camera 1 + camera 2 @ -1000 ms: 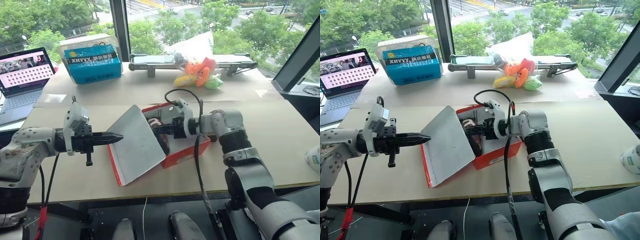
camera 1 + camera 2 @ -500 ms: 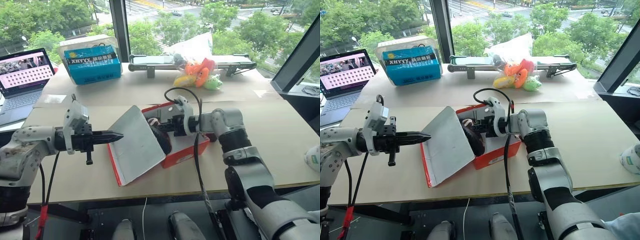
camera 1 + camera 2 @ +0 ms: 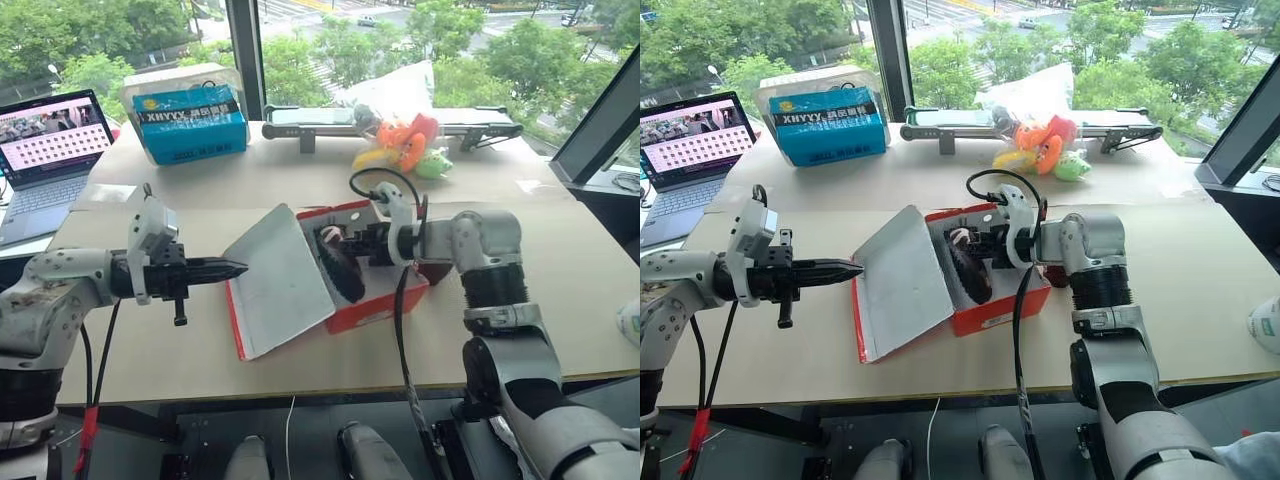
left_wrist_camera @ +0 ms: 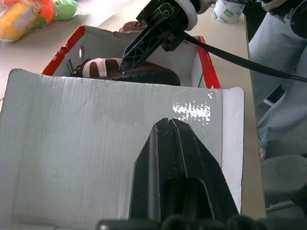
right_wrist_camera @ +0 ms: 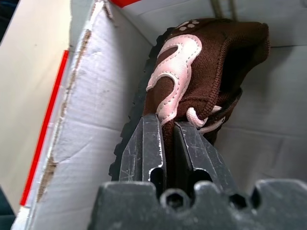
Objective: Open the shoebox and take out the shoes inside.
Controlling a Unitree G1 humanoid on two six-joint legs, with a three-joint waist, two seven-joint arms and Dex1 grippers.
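Shoebox (image 3: 378, 304) sits open mid-frame on the tabletop (image 3: 560, 290), its white lid (image 3: 280, 275) leaning out to the left. The right pincer (image 5: 164, 122) is clamped on a brown-and-pink shoe (image 3: 342, 272) tilted inside the box. The left pincer (image 3: 236, 268) is closed on nothing, its tip just beside the lid's left edge.

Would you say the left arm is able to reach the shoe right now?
Probably not: the raised lid stands between the left pincer and the shoe, which the right pincer grips.
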